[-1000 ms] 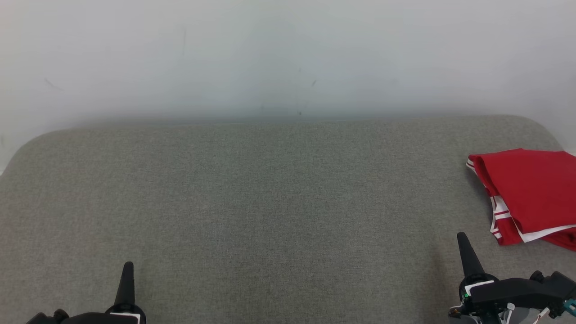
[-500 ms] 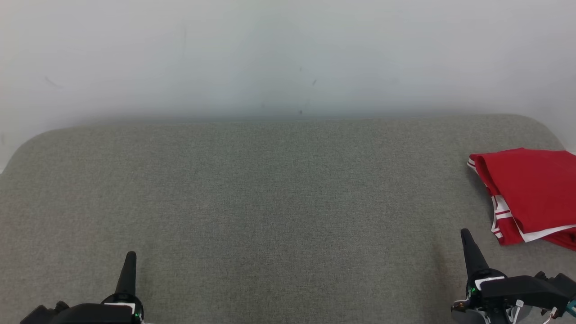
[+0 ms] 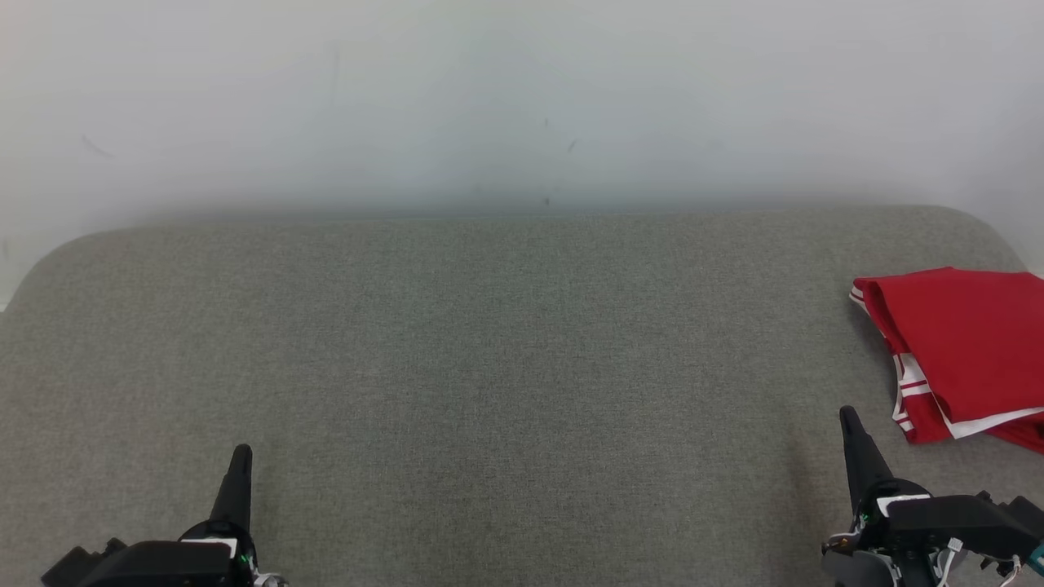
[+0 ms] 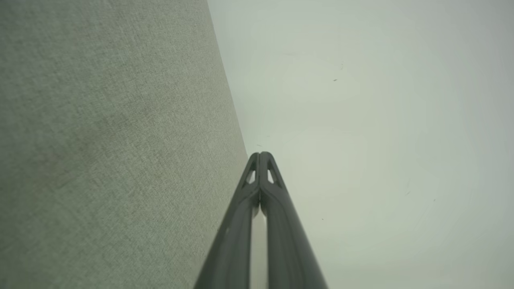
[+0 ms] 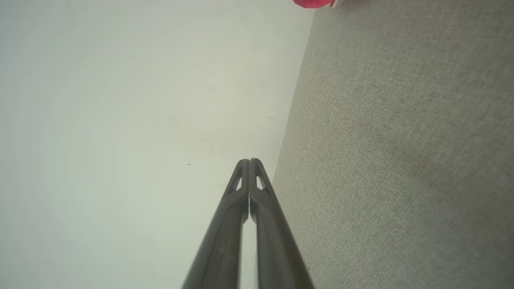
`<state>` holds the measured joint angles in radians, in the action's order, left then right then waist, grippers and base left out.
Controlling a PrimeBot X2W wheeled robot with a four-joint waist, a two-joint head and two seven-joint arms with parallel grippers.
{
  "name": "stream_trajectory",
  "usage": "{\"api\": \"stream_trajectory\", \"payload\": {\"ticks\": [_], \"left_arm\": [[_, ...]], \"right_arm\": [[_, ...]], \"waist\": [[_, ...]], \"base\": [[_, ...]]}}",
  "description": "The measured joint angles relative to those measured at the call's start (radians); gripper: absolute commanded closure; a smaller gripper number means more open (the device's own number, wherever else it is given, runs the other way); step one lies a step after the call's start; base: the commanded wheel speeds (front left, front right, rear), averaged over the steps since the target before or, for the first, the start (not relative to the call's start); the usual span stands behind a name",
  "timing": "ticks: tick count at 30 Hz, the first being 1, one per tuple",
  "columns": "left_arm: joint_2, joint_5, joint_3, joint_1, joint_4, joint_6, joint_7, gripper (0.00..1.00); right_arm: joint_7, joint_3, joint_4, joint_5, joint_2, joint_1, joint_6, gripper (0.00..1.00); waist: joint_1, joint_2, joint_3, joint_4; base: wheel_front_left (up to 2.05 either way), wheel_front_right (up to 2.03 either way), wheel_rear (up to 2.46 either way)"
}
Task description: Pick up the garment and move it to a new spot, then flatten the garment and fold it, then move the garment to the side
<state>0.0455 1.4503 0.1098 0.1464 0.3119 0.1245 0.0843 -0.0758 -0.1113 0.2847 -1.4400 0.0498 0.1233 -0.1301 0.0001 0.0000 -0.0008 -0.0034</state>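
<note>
The left gripper (image 3: 241, 456) has two long, tapering matte-black fingers on a glossy black housing (image 3: 155, 562) with a white label (image 3: 200, 545) and a green light (image 3: 246, 559). The right gripper (image 3: 848, 420) matches, adding thin white cables (image 3: 950, 556) and a teal fitting (image 3: 1037, 559). Small triangular cut-outs (image 4: 251, 176) pierce each finger near its tip.

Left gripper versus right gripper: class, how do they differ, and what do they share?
The left gripper sits lower left, far from the red garment; the right gripper sits lower right, beside it without touching. The left leans right; the right leans left. Both are shut and empty.

Red garment (image 3: 962, 342) — white stripes
</note>
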Motion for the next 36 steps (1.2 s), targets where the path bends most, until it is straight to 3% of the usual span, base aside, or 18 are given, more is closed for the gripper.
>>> {"api": "stream_trajectory", "payload": {"ticks": [23, 36], "left_arm": [[0.002, 0.153, -0.002, 0.028, 0.006, 0.005, 0.041, 1.0], [0.002, 0.153, -0.002, 0.036, 0.007, 0.005, 0.041, 1.0]], "right_arm": [[-0.027, -0.017, -0.006, -0.163, 0.0, 0.018, 0.0, 1.0], [-0.028, -0.018, -0.006, -0.166, 0.0, 0.018, 0.0, 1.0]], "waist": [[0.0, 0.0, 0.006, 0.003], [0.0, 0.0, 0.006, 0.003]], "base": [[0.0, 0.0, 0.0], [0.0, 0.0, 0.0]]}}
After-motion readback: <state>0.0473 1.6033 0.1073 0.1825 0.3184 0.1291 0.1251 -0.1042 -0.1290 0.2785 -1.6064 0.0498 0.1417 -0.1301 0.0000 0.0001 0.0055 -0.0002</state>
